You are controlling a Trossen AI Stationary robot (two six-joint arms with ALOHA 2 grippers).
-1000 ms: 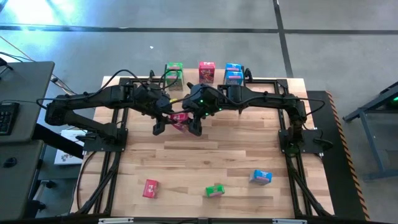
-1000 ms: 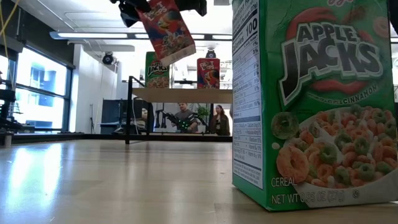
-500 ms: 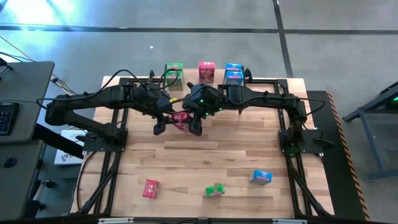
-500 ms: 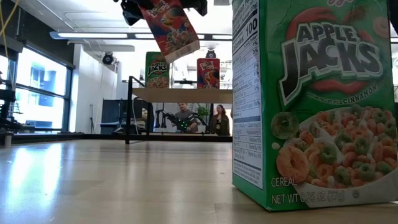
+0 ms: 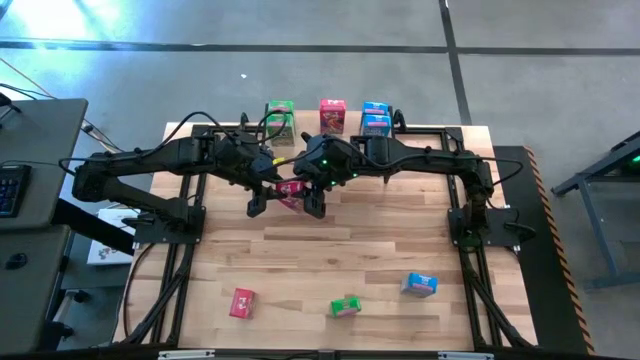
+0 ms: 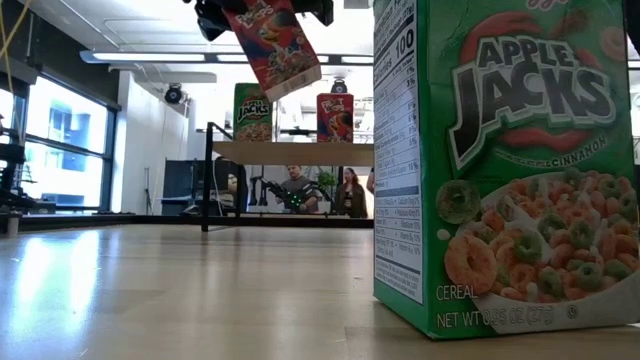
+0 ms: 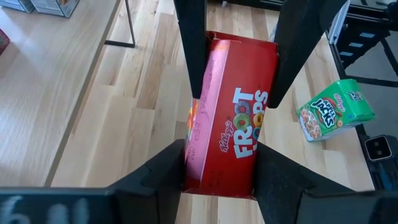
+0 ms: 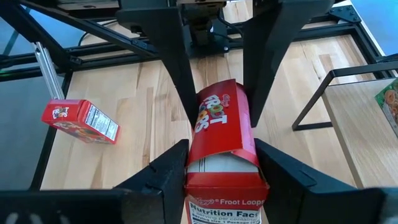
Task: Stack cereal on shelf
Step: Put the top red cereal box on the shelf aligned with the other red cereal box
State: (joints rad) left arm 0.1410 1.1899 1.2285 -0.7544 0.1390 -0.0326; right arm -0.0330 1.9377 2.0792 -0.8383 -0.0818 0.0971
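A red cereal box (image 5: 291, 189) hangs in the air above the middle of the table, between my two grippers. My left gripper (image 7: 219, 177) comes from the table's left and is shut on one end of the box. My right gripper (image 8: 221, 168) comes from the right and is shut on the other end. At the table's far edge, the shelf (image 6: 300, 153) carries a green box (image 5: 280, 115), a red box (image 5: 332, 114) and blue boxes (image 5: 375, 117), all standing on its top board. My left gripper pinches the red box between its two fingers at the end nearest it (image 7: 194, 167), one finger on each long side. The fingers slant down from the table's left. The box is lifted clear of the table and tilted (image 6: 272, 45). My right gripper pinches the opposite end of the same box (image 8: 200, 167) between its two fingers, slanting down from the table's right. The box runs from its fingers toward my left gripper's fingers (image 8: 177, 68), clear of the table.
Near the table's front edge lie a red box (image 5: 242, 302), a green box (image 5: 345, 305) and a blue box (image 5: 419, 285). In the low view the green box (image 6: 505, 170) fills the right side. People sit in the room beyond the shelf (image 6: 295, 190).
The red box has shifted a little toward the table's right and has risen slightly, staying tilted and clear of the table. Both arms have kept their places.
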